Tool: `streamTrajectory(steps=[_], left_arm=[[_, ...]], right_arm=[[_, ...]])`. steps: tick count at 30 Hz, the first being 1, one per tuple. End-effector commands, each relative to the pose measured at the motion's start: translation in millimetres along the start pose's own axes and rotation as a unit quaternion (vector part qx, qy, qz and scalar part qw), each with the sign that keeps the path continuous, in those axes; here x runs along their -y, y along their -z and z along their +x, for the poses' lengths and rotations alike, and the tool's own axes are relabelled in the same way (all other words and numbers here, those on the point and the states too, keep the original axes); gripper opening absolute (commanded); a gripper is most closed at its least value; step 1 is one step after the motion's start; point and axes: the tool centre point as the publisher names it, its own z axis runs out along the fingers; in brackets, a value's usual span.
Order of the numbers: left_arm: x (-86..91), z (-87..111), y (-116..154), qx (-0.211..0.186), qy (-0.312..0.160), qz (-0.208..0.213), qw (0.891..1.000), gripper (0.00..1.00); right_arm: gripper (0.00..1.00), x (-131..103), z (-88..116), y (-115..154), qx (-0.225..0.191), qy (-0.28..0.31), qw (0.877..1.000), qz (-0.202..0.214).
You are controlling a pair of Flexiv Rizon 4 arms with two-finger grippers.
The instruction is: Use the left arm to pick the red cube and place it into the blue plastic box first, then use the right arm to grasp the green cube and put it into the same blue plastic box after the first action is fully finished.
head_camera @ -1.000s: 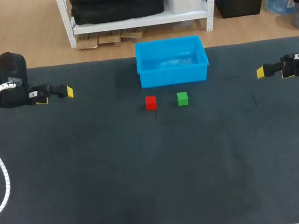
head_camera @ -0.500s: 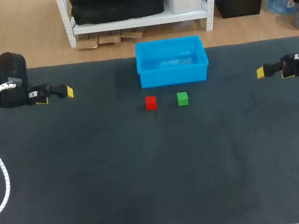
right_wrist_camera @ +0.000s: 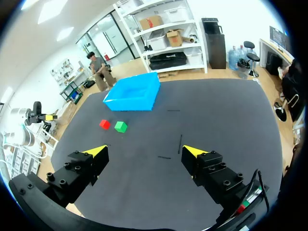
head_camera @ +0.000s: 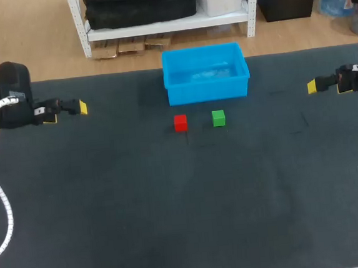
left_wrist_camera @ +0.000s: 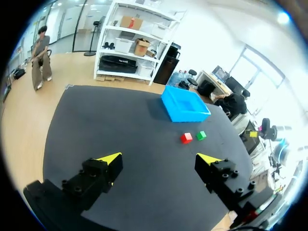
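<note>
The red cube (head_camera: 180, 122) and the green cube (head_camera: 218, 118) sit side by side on the dark mat, just in front of the blue plastic box (head_camera: 206, 91), red on the left. The box looks empty. My left gripper (head_camera: 67, 113) hovers open at the far left of the table, far from both cubes. My right gripper (head_camera: 327, 87) hovers open at the far right. In the left wrist view, the red cube (left_wrist_camera: 186, 138), green cube (left_wrist_camera: 201, 135) and box (left_wrist_camera: 192, 115) lie well ahead of the open left gripper (left_wrist_camera: 159, 159). From the right wrist, the red cube (right_wrist_camera: 104, 124), green cube (right_wrist_camera: 121, 126) and box (right_wrist_camera: 127, 103) are far ahead of the open right gripper (right_wrist_camera: 145, 151).
The dark mat (head_camera: 185, 208) covers the whole table, with wide bare room in front of the cubes. A white coiled cable (head_camera: 4, 212) hangs from my left arm over the table's left edge. Faint dark marks (right_wrist_camera: 180, 143) show on the mat.
My left arm has edged very slightly to the left. The cubes, the box and the right arm are where they were.
</note>
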Motion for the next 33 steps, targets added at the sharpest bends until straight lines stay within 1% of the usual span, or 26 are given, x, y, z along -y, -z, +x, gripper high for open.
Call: streamTrajectory(steps=[1, 5, 10, 13, 24, 33], left_arm=[[13.7, -1.6, -12, 0.012, 0.013, -0.016, 1.000, 1.00], [25.7, -13.7, -17, 0.018, 0.011, -0.020, 1.000, 1.00], [34.9, -30.0, -21, 0.021, 0.006, -0.031, 0.999, 1.00], [38.1, -37.0, -22, 0.015, 0.002, -0.035, 0.999, 1.00], [55.9, -58.2, -35, -0.036, -0.023, -0.056, 0.998, 1.00], [77.4, -70.4, -52, -0.068, -0.039, -0.070, 0.994, 1.00]], right_arm=[[1.00, 0, 0, 0, -0.001, 0.000, 1.000, 0.000], [1.00, 0, 0, 0, -0.001, 0.000, 1.000, 0.000], [1.00, 0, 0, 0, -0.001, 0.000, 1.000, 0.000], [1.00, 0, 0, 0, -0.001, 0.000, 1.000, 0.000], [1.00, 0, 0, 0, -0.001, 0.000, 1.000, 0.000], [1.00, 0, 0, 0, -0.001, 0.000, 1.000, 0.000]])
